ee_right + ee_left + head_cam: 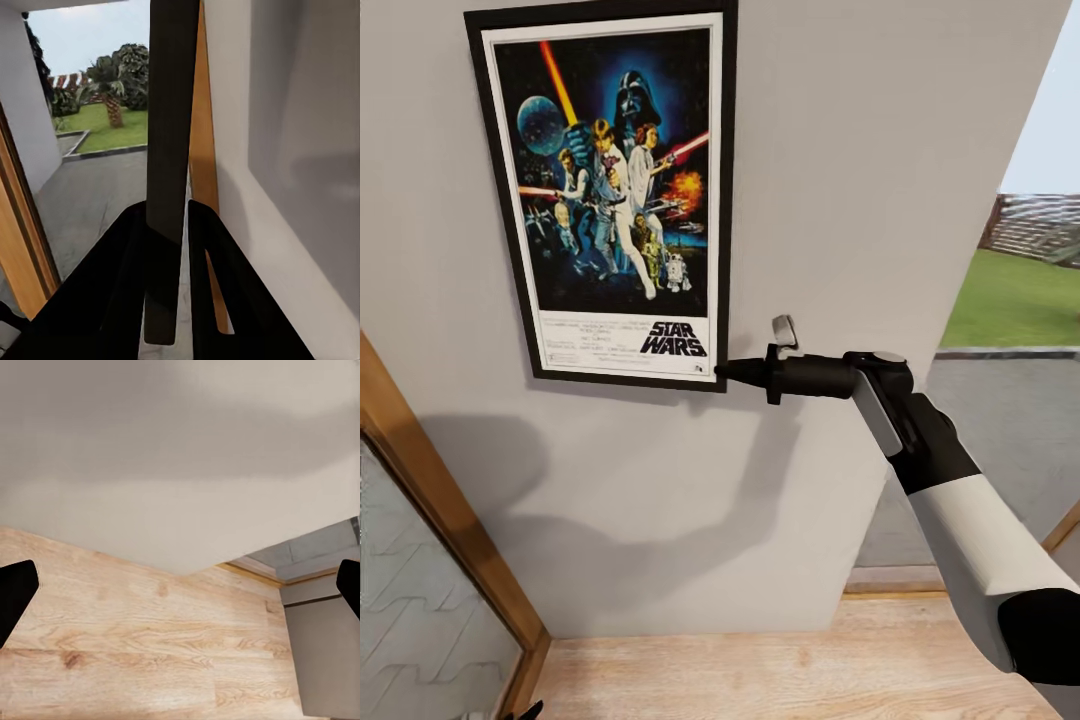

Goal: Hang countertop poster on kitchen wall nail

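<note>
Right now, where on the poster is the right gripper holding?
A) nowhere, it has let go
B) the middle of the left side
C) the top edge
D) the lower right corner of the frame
D: in the head view the right gripper meets the lower right corner of the poster in front of the wall, and the right wrist view shows both fingers closed on the dark frame edge.

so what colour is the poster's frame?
Black, with a white border inside it; the poster shows best in the head view.
</note>
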Available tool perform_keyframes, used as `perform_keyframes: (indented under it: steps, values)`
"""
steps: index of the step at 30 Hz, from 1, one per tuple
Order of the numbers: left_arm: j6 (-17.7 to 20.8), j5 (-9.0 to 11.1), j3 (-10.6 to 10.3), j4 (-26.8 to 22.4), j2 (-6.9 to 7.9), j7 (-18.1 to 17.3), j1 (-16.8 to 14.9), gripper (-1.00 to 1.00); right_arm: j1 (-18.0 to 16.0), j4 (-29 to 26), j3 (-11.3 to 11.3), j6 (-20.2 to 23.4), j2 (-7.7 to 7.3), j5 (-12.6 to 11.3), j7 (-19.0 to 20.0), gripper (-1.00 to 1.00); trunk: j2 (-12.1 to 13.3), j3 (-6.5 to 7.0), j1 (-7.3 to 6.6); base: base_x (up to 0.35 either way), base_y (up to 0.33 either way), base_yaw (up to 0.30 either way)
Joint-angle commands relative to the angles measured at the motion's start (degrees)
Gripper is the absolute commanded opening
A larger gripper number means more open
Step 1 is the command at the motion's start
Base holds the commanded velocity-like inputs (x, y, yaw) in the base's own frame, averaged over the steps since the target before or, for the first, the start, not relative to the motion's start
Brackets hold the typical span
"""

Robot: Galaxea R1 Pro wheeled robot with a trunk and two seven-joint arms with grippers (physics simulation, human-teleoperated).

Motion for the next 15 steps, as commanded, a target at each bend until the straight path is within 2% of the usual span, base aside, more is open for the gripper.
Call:
perform_keyframes:
  steps: [1, 15]
  values:
    - [-0.3, 0.4, -0.5, 0.0, 0.04, -0.1, 0.0, 1.00, -0.1, 0.0, 0.1, 0.6, -0.04, -0.6, 0.0, -1.00, -0.1, -0.13, 0.04, 0.000, 0.183, 0.000]
    - [-0.3, 0.4, -0.5, 0.0, 0.19, -0.1, 0.0, 1.00, -0.1, 0.0, 0.1, 0.6, -0.05, -0.6, 0.0, -1.00, -0.1, -0.13, 0.04, 0.000, 0.029, 0.000]
